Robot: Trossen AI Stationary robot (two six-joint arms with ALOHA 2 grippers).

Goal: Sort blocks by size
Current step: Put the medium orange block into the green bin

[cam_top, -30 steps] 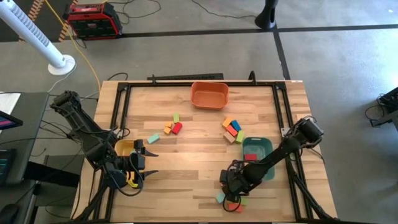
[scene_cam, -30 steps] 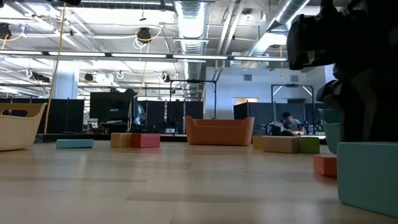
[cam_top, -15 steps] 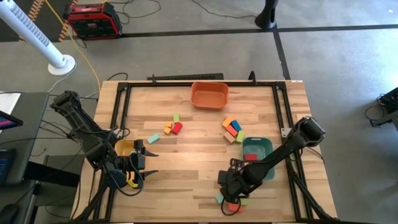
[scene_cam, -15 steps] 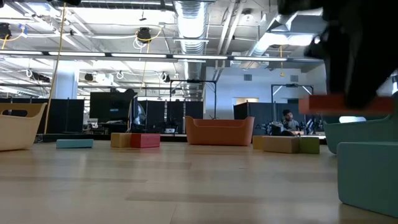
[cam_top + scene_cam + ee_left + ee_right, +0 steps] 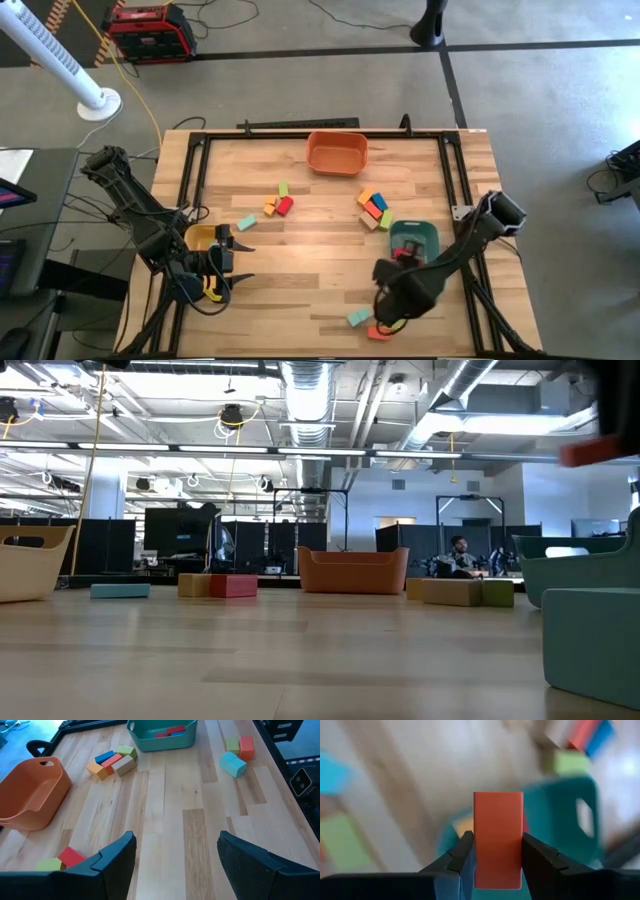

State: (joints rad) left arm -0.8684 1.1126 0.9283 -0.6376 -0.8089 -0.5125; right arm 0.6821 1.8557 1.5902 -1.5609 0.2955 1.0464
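One red block (image 5: 498,839) sits clamped upright between the right gripper's (image 5: 498,851) jaws; left jaws gape empty.

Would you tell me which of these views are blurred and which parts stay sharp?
Right wrist view: the table, teal tray and loose blocks behind are smeared, while the red block in the right gripper stays crisp. Low view: a smeared red streak at the upper right edge. High and left wrist views: sharp throughout.
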